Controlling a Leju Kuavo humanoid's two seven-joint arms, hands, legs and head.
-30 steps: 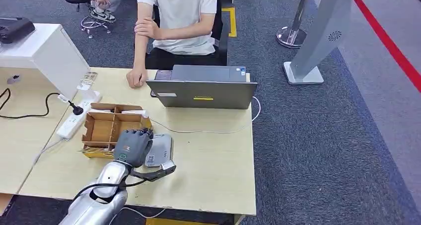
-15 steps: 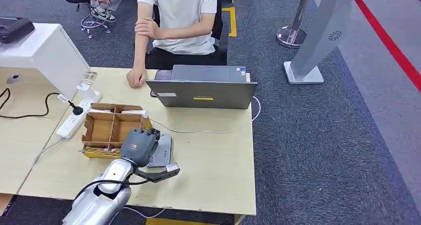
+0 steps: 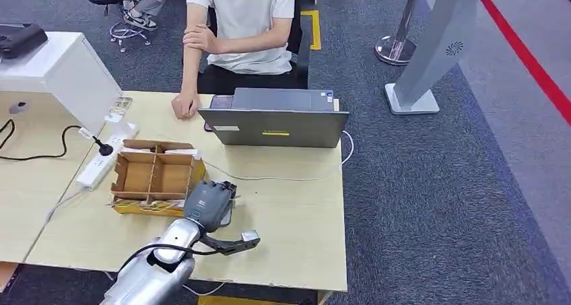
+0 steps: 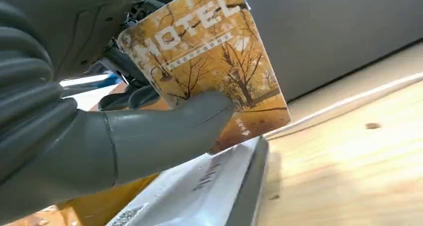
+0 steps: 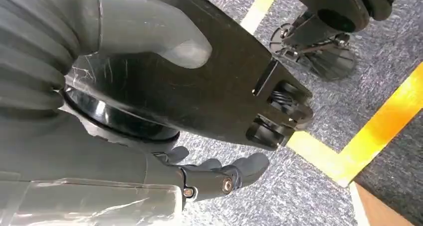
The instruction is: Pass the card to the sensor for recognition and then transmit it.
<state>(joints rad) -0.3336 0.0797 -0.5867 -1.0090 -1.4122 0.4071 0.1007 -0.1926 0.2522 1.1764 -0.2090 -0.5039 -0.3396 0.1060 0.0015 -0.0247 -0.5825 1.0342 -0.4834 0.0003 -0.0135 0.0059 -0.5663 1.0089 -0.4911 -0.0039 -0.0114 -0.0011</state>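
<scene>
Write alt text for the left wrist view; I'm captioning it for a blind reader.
The robot's left hand holds an orange card printed with autumn trees and the word HOTEL, thumb pressed across its face. Just beneath the card lies a white, grey-edged sensor on the light wooden table, with a dark laptop behind.

Left arm [image 3: 151, 268] enters from bottom left of head view, reaching up-right. Left hand [image 3: 209, 202] sits lower centre-left, thumb [image 4: 164, 131] clamping the card [image 4: 209, 61] against its fingers. Right hand [image 5: 100, 61] hangs, fingers loosely apart, holding nothing.
</scene>
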